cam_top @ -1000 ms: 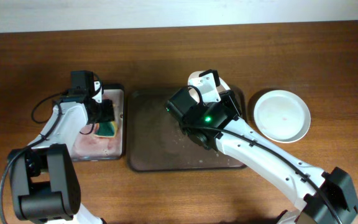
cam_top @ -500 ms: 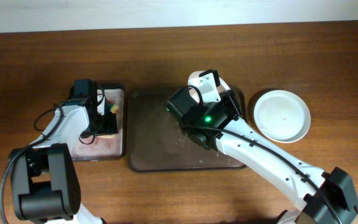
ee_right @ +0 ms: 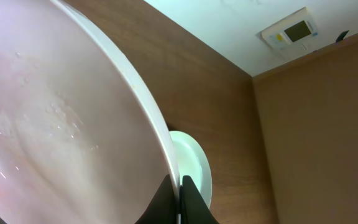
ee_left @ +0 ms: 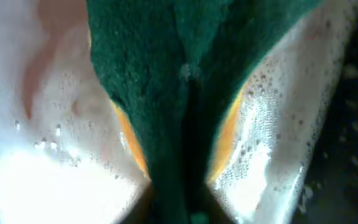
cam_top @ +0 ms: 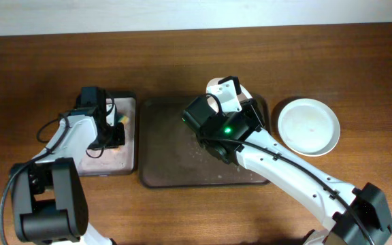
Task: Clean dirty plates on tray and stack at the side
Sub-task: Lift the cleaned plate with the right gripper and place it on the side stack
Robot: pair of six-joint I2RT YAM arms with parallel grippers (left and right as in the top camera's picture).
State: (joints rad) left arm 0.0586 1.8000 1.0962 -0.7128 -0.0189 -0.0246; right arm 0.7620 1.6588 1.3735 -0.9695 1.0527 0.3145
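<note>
The right tool (ee_right: 179, 191) is gripping the pinkish-white plate (ee_right: 61, 112) by its rim, its 2 fingers closed down to the thickness of the edge. The plate is standing steeply tilted, and its wet face is showing droplets and a faint reddish tint low on the left. From overhead, the arm is hiding most of this plate, with only a sliver peeking out at the far edge of the brown tray (cam_top: 165, 153). I cannot tell whether it is touching the tray. The tray's bare floor is carrying scattered specks of wet.

Just right of the tray, a white plate (cam_top: 308, 126) is lying flat on the bench (cam_top: 359, 68), looking clean.

The left tool (cam_top: 109, 131) is hanging over the small whitish-pink tray (cam_top: 90, 163), which is sitting just left of the brown one. It is pinching a sponge (ee_left: 179, 74), green on the outside with an orange-yellow layer, squeezing it into a fold. Foamy, bubbly water is lying under the sponge on the pinkish floor of that small tray.
</note>
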